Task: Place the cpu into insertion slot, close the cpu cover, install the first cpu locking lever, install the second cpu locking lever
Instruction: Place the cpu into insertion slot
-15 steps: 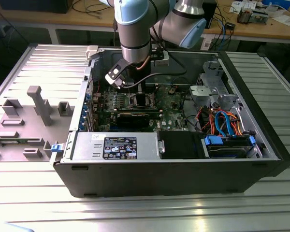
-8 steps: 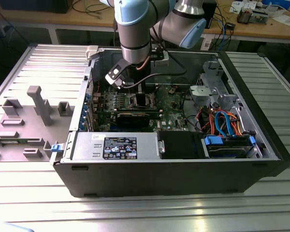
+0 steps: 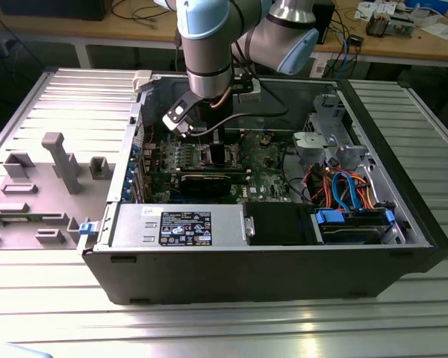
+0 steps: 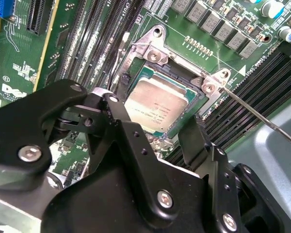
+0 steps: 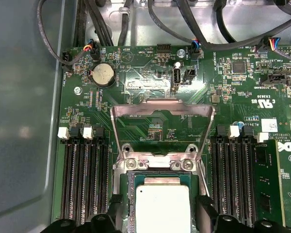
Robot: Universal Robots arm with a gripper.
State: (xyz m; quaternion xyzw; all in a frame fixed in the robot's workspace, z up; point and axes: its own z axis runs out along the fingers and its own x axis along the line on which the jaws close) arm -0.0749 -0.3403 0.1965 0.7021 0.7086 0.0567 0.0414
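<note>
Placement step: gripper [image 5: 159,211] open astride the cpu [image 4: 157,104], which I judge seated in the insertion slot [image 5: 157,165]; cpu cover [image 5: 160,106] not yet closed.

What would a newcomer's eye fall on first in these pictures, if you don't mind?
In the exterior view, the pale-blue-and-grey robot arm reaches down into the open black computer case. In the first wrist view, the square silver-grey metal chip lies in the metal-rimmed square socket between the tips of the open black pincer, with the thin hinged metal frame cover swung open beyond it.
</note>
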